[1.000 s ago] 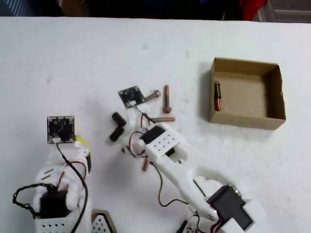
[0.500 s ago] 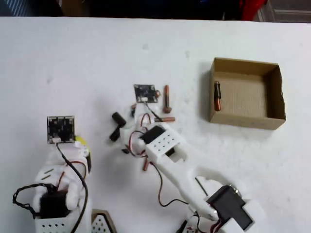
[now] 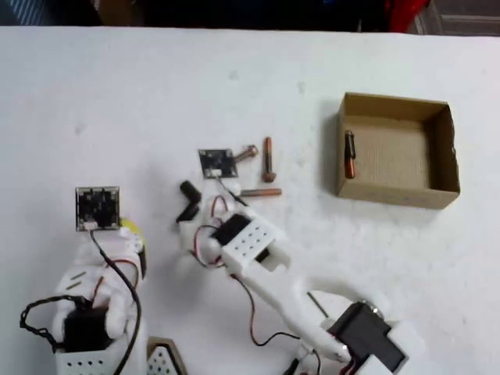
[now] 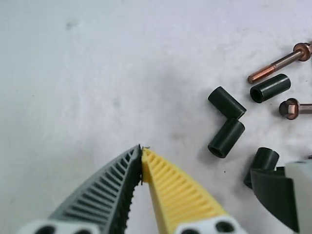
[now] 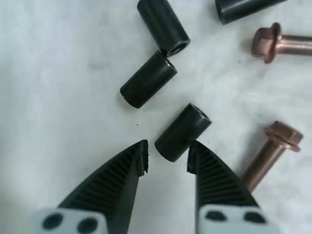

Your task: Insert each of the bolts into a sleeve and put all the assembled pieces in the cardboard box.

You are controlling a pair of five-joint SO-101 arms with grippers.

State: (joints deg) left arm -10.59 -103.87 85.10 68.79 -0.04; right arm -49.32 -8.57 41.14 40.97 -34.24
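Sleeve [image 5: 183, 131] lay with one end between the parted jaws of the right gripper [image 5: 166, 157]; left gripper [image 4: 142, 150] was closed tip to tip, empty; cardboard box [image 3: 394, 100] sat at three o'clock from the loose bolts [image 3: 268, 159], one assembled piece [image 3: 349, 154] inside

**A:** What's at the right pincer [image 5: 167, 157]?

**B:** Its two black ribbed fingers [image 5: 117, 185] stand apart. The near end of a black sleeve [image 5: 183, 131] lies between their tips, slanting away over the white table [image 5: 58, 73]. I cannot tell whether a tip touches it.

**A:** Other sleeves?

**B:** A second sleeve [image 5: 148, 79] lies just beyond it. A third sleeve [image 5: 162, 24] almost meets that one's end, and a fourth sleeve [image 5: 243, 9] is cut by the frame's edge.

**A:** Bolts?

**B:** A copper bolt [image 5: 273, 146] lies beside one finger, its shaft passing behind it. A farther bolt [image 5: 267, 41] lies near the fourth sleeve.
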